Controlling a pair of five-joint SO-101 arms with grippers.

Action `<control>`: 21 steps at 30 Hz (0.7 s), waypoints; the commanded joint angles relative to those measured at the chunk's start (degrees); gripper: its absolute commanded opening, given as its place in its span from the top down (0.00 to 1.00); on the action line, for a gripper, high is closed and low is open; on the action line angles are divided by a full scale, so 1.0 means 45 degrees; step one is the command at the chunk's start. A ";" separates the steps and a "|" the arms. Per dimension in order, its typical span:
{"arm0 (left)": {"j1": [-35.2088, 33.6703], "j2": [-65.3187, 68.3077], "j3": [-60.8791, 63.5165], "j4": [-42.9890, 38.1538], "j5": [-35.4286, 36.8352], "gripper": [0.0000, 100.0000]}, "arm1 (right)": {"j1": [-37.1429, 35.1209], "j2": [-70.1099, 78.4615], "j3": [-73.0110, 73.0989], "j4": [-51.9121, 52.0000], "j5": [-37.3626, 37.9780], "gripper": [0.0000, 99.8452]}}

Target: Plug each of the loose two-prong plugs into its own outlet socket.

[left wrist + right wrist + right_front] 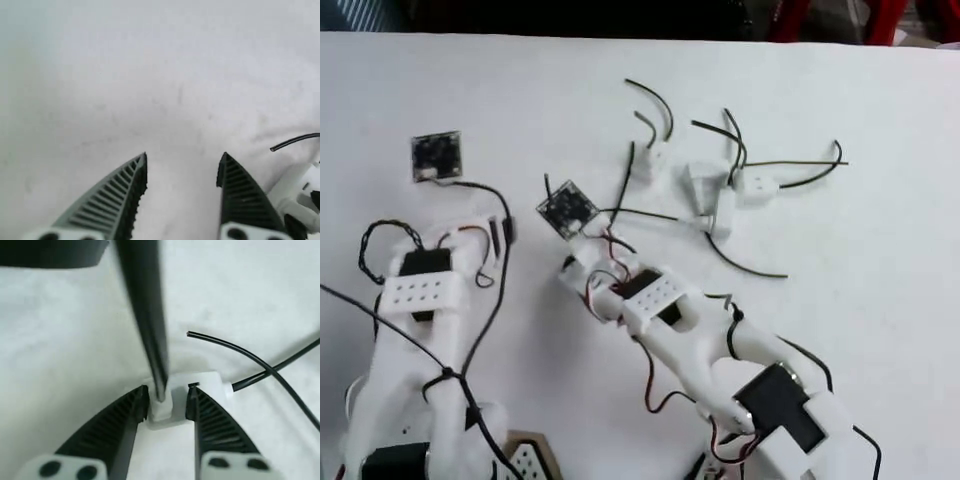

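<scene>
1. Two-prong plug (207, 382), a small white block whose prongs are hidden, rests on the table (60, 365) with the right gripper (167, 392) pinching its narrow end.
2. It looks light, hard and smooth, so a loose pinch would probably let it twist.
3. Its flat sides seem the best hold, not the springy black wire (145, 315) rising from it.
4. Other white connector pieces (756, 184) lie beyond the right gripper, one right at its fingertips.
5. Left gripper (185, 157) hangs spread wide over bare table, beside the right gripper.
</scene>
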 commanded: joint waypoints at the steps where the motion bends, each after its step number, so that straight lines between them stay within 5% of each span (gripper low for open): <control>1: -0.0342 -0.0322 -0.0137 -0.0274 0.0176 0.77 | 0.0303 -0.0068 -0.0469 0.0498 -0.0293 0.89; 7: -0.0361 -0.0322 -0.0137 -0.0274 0.0176 0.77 | 0.0322 -0.0068 -0.0508 0.0440 -0.0195 0.98; 16: -0.0361 -0.0322 -0.0137 -0.0274 0.0059 0.77 | 0.1280 0.0049 -0.0508 -0.0694 -0.0176 0.98; 21: -0.0322 -0.0303 -0.0137 -0.0274 0.0059 0.77 | 0.1338 -0.0068 -0.0508 -0.0596 -0.0215 0.86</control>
